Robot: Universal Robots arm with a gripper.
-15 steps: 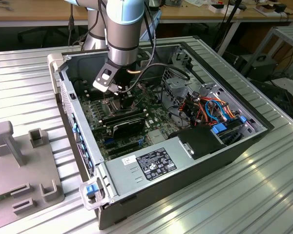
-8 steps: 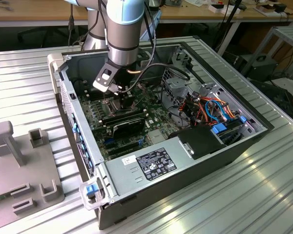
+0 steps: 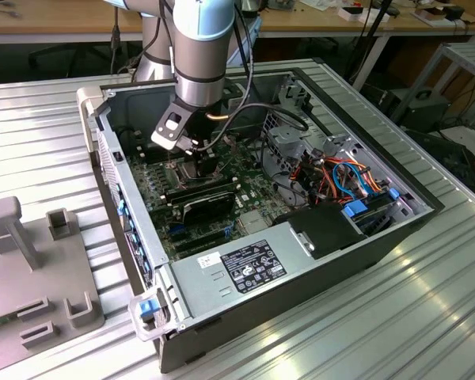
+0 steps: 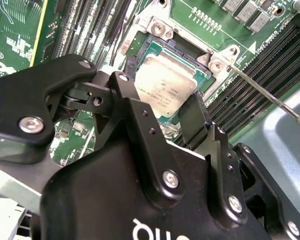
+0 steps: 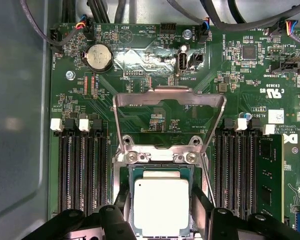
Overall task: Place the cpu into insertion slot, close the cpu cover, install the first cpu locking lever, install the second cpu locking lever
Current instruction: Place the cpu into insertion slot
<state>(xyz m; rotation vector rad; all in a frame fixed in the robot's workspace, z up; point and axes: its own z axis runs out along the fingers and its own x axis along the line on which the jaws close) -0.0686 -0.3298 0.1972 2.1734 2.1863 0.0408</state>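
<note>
Here, black fingers (image 4: pixel 192 120) stand part open around the cpu (image 5: pixel 161 206), one near each side edge. The cpu lies flat between them in the insertion slot (image 4: pixel 175 52), its silver top facing up. Just beyond the fingers, the cpu cover (image 5: pixel 169 96) stands hinged open over the green motherboard (image 5: pixel 140 65). Long black memory slots (image 5: pixel 82 170) run along either side of the fingers.

exterior view: high, far, oblique | first wrist view: straight down | second wrist view: slanted | both share cpu (image 5: pixel 161 206) (image 4: pixel 165 85)
</note>
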